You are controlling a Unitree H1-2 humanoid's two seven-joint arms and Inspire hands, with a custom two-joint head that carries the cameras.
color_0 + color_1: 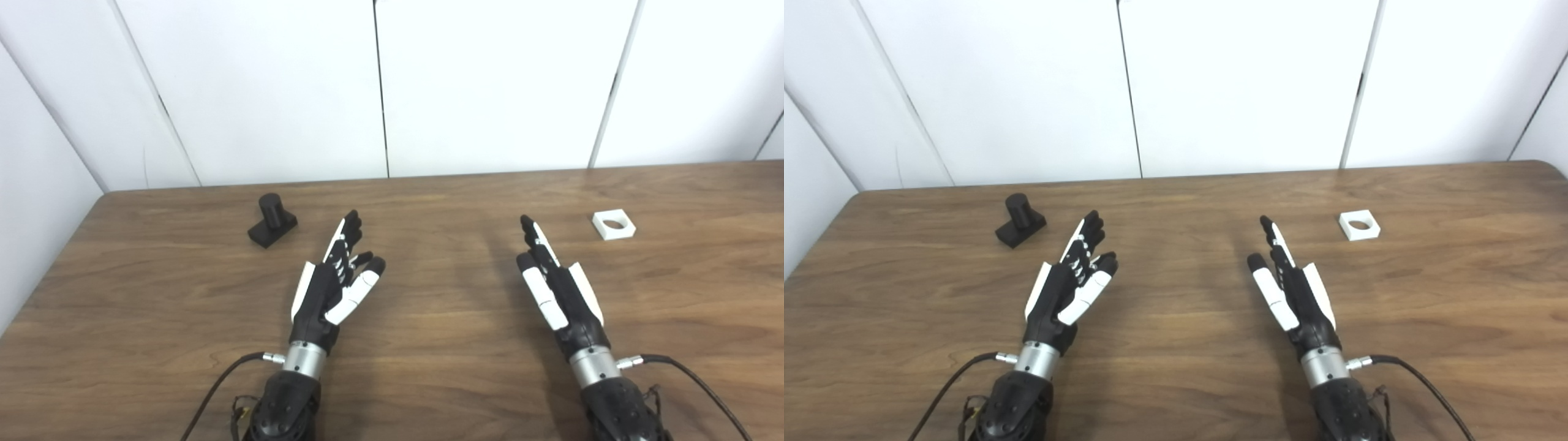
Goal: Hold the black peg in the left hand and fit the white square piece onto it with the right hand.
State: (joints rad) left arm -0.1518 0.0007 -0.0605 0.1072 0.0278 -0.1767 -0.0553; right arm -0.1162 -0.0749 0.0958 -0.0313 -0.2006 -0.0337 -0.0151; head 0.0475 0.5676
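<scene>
A wooden table (429,380) (brown, grained) — white wall panels (490,86) stand behind it.

Bare wooden table (429,367) is seen between and around the left hand (334,282) and right hand (554,285), both held empty with fingers spread. The black peg (272,219) is set upright far left, the white square piece (614,224) far right, each well apart from its nearer hand. White wall panels (490,86) close off the far edge.
</scene>
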